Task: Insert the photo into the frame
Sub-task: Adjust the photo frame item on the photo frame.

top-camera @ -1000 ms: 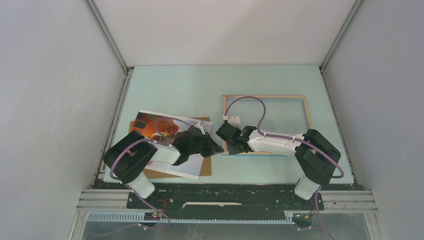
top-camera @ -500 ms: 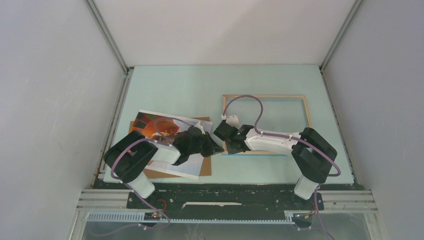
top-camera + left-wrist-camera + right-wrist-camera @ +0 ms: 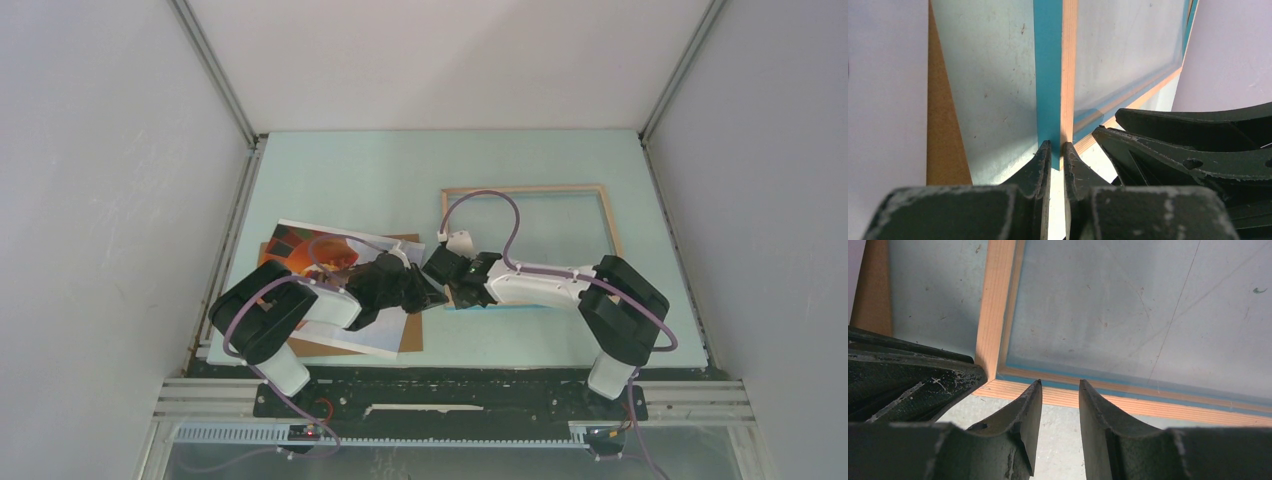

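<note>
Photo point(image 3: 295, 245) lies on a brown backing board point(image 3: 410, 338) at left of the desk point(image 3: 380, 170). Left hand point(image 3: 1057, 148) is pinched narrow on the left rail of the frame point(image 3: 525, 190). Right hand point(image 3: 1060, 390) hovers half-wide above the near-left corner, gripping nothing.

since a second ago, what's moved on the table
The frame slid slightly left, and the right arm went with it, its open tool over the near rail. The left tool kept its pinch on the frame's left rail. The photo and backing board stayed put.
</note>
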Robot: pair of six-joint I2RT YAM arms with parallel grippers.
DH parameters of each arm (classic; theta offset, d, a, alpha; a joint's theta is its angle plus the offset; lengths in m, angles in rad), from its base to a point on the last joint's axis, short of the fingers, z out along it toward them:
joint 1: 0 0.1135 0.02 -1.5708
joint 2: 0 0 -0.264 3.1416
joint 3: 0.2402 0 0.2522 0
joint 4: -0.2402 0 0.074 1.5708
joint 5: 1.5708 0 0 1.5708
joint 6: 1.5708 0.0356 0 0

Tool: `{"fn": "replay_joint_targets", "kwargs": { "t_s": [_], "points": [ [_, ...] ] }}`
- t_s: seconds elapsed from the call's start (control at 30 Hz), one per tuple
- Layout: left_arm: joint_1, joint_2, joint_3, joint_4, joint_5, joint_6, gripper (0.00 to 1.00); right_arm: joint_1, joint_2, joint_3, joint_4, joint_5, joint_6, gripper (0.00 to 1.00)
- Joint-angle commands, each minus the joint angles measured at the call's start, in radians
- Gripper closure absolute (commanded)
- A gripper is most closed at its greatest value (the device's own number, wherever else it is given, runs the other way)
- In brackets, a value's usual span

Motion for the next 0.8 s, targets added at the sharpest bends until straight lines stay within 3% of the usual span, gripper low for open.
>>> {"fn": "replay_joint_targets", "kwargs": {
  "t_s": [0.0, 0.27, 0.53, 0.77],
  "points": [
    [-0.004, 0.062, -0.061, -0.249, -0.063, 0.062, 0.88, -0.016, 0.086, -0.009, 0.128, 0.097, -0.024, 0.58],
    [-0.004, 0.06, -0.061, -0.248, -0.063, 0.064, 0.88, -0.031, 0.097, -0.001, 0.109, 0.081, -0.004, 0.58],
    [-0.005, 0.063, -0.065, -0.243, -0.06, 0.065, 0.89, -0.084, 0.066, 0.017, 0.061, 0.033, 0.169, 0.58],
    [-0.004, 0.06, -0.066, -0.244, -0.058, 0.07, 0.89, -0.097, 0.048, 0.017, 0.105, 0.03, 0.226, 0.58]
  ]
}}
